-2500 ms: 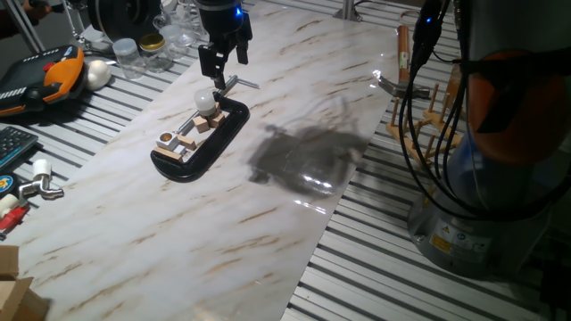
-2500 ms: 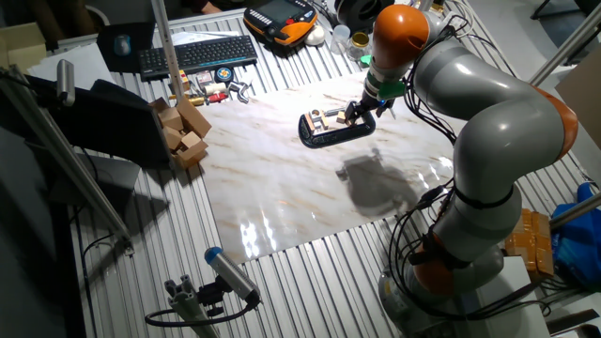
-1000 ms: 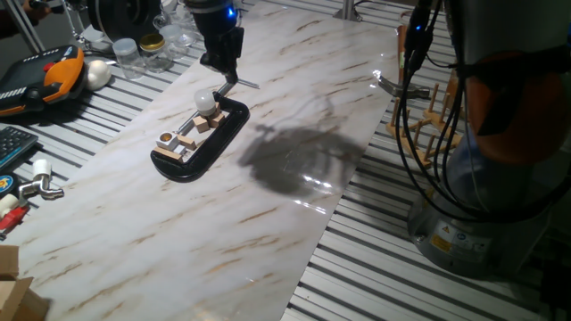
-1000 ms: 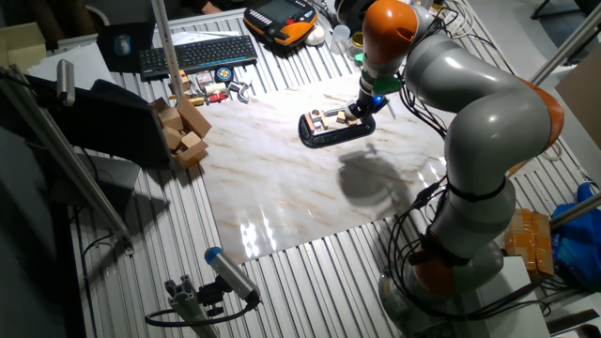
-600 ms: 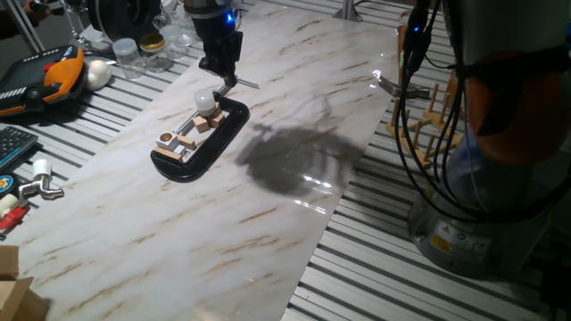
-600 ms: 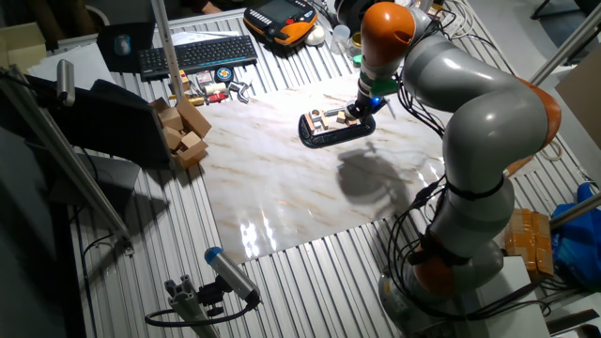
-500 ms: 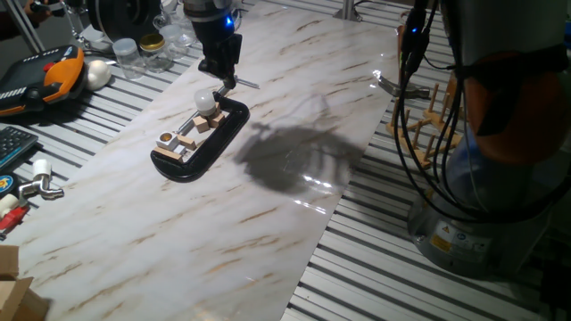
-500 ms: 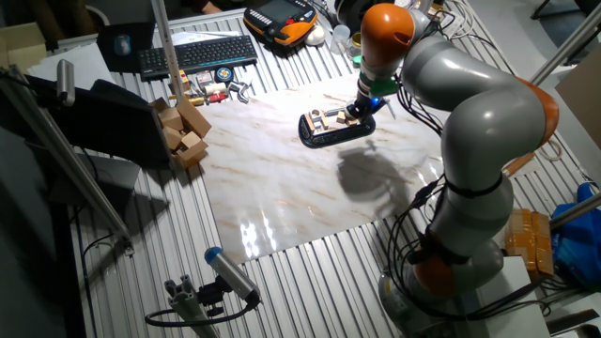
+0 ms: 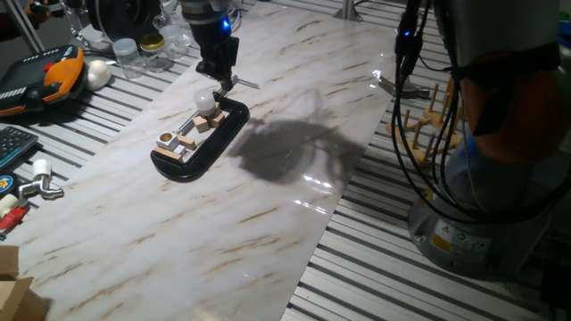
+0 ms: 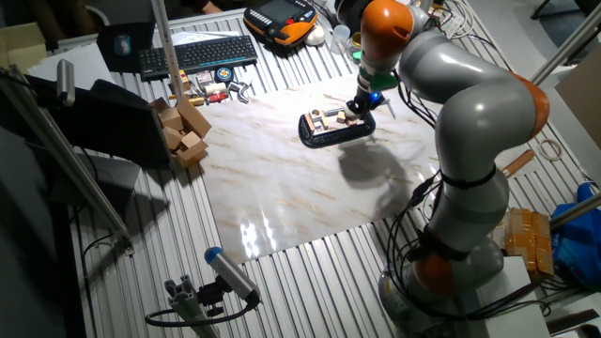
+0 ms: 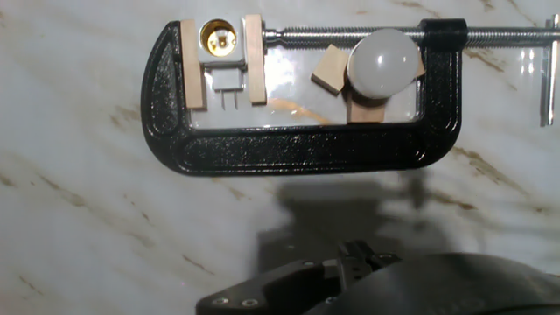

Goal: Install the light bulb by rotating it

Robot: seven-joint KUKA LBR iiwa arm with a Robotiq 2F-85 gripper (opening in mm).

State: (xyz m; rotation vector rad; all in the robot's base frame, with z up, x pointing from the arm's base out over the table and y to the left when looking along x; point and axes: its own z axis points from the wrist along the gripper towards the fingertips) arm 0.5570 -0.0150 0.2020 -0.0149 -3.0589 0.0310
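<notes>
- A black cast-metal C-clamp [image 11: 297, 149] with a pebbled finish lies flat on a glossy, brown-veined marble tabletop [image 11: 79, 236].
- At the clamp's left end, two pale wooden slats [image 11: 254, 57] grip a small grey lamp socket [image 11: 220, 52] with a brassy round opening facing the camera.
- To the right, the light bulb [image 11: 383, 63], a smooth frosted white globe, rests on small wooden blocks [image 11: 331, 68] inside the clamp frame, well apart from the socket, beside the threaded steel screw [image 11: 350, 36].
- The hand view shows the socket opening; the bulb's base is hidden there.
- One fixed view shows the gripper [image 9: 219, 71] just above the bulb's end of the clamp; I cannot tell how far its jaws are parted, and it appears to hold nothing.
- The other fixed view shows the grey-and-orange arm [image 10: 451, 84] bending over the table.
- No writing can be read.
</notes>
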